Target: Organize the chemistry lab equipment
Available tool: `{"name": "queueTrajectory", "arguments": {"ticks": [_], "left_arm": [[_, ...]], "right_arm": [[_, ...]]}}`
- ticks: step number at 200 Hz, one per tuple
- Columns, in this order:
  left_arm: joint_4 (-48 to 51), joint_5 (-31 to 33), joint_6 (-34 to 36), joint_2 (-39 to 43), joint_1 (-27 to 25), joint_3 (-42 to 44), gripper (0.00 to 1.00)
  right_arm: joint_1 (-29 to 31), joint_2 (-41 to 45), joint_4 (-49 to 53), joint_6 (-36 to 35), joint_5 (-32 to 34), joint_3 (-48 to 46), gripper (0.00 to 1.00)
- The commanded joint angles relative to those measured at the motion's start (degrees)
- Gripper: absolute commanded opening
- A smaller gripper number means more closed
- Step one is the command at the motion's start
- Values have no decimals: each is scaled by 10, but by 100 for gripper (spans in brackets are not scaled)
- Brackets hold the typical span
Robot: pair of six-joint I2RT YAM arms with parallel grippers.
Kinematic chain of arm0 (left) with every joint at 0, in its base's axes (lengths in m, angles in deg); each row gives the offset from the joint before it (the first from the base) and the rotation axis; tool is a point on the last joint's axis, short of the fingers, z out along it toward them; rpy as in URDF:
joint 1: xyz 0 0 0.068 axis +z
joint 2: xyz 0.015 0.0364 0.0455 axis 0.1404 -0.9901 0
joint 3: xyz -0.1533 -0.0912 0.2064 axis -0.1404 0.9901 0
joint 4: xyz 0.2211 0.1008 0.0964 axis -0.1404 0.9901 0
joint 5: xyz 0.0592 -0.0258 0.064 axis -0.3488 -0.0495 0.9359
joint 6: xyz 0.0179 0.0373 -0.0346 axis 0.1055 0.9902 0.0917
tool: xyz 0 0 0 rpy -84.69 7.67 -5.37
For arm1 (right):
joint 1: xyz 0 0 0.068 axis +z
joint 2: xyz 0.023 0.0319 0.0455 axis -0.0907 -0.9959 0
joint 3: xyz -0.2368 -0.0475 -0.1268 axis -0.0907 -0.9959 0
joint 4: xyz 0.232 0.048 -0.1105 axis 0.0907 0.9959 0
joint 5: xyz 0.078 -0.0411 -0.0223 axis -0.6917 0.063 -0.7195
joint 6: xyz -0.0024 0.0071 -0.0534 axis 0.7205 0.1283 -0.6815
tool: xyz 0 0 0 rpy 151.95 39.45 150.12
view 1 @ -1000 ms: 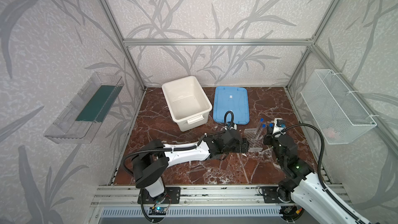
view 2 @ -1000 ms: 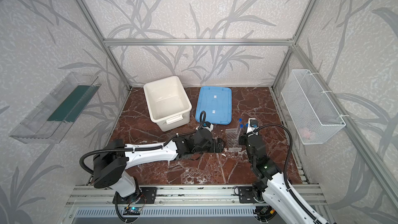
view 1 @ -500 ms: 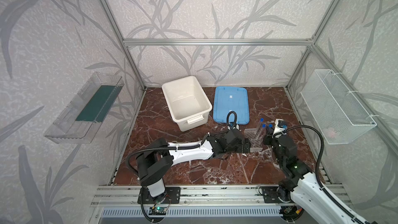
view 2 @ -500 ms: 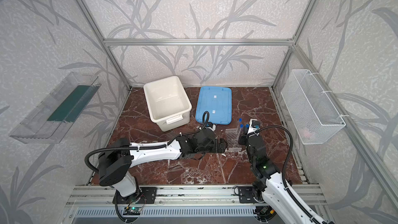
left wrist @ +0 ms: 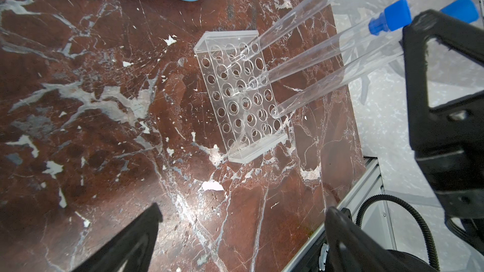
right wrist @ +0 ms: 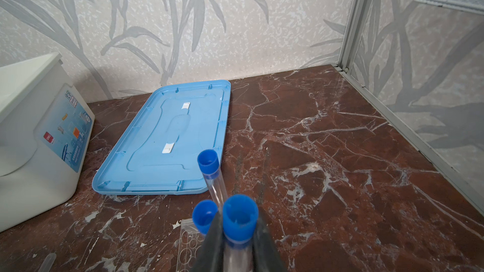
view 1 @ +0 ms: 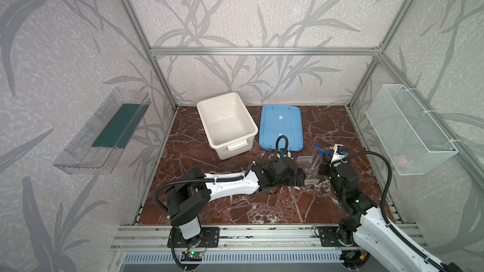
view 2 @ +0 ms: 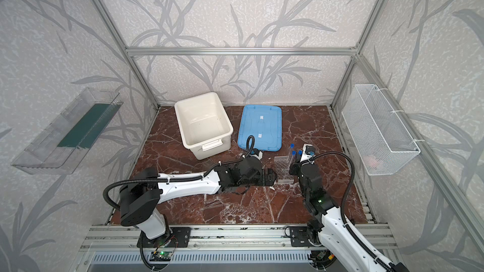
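Note:
A clear many-holed tube rack point(view 1: 307, 170) point(left wrist: 241, 95) stands on the marble floor right of centre. Two clear test tubes with blue caps point(view 1: 318, 145) point(left wrist: 309, 61) lean in its holes. My right gripper point(right wrist: 238, 234) point(view 1: 324, 166) is shut just under the cap of a third test tube point(right wrist: 239, 215) point(left wrist: 340, 74). That tube's round end sits at a hole in the rack's edge row; how deep it sits I cannot tell. My left gripper point(left wrist: 243, 209) point(view 1: 301, 177) stands open just left of the rack, with nothing between its fingers.
A white tub point(view 1: 235, 150) and a flat blue lid point(view 1: 281, 126) lie behind the rack. A wire basket point(view 1: 408, 129) hangs on the right wall and a clear shelf point(view 1: 104, 132) on the left wall. Thin clear rods point(view 1: 235, 205) lie faintly on the front floor.
My left arm has barely moved, its open gripper still beside the rack. The right gripper has kept its hold on the tube and barely moved.

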Motion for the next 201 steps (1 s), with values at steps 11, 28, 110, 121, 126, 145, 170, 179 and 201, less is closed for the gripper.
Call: {"name": "queueTrajectory", "arguments": {"ticks": [11, 28, 110, 121, 126, 145, 170, 179, 201], "left_arm": [[-7, 6, -10, 0, -1, 13, 99], [-10, 5, -10, -1, -1, 14, 99], [-23, 5, -13, -2, -1, 26, 99], [-24, 5, -15, -2, 0, 28, 99], [-25, 6, -14, -2, 0, 29, 99], [-30, 10, -16, -1, 0, 32, 99], [-40, 17, -12, -4, 0, 37, 99], [-51, 19, -9, -9, 0, 41, 99], [-82, 15, -6, -24, 1, 40, 99]], "right_arm": [[-2, 1, 11, -3, 15, -2, 18], [-1, 7, 18, -11, 12, 6, 18], [-2, -27, 9, 15, -22, 1, 20], [-1, -26, 24, 19, -32, 6, 20], [-2, -25, 24, 20, -35, 5, 20], [-1, -16, 25, 23, -39, -2, 20], [-1, 3, 24, 25, -44, -15, 20], [-1, 6, 19, 28, -46, -22, 19], [0, 16, 14, 42, -38, -39, 19]]}}
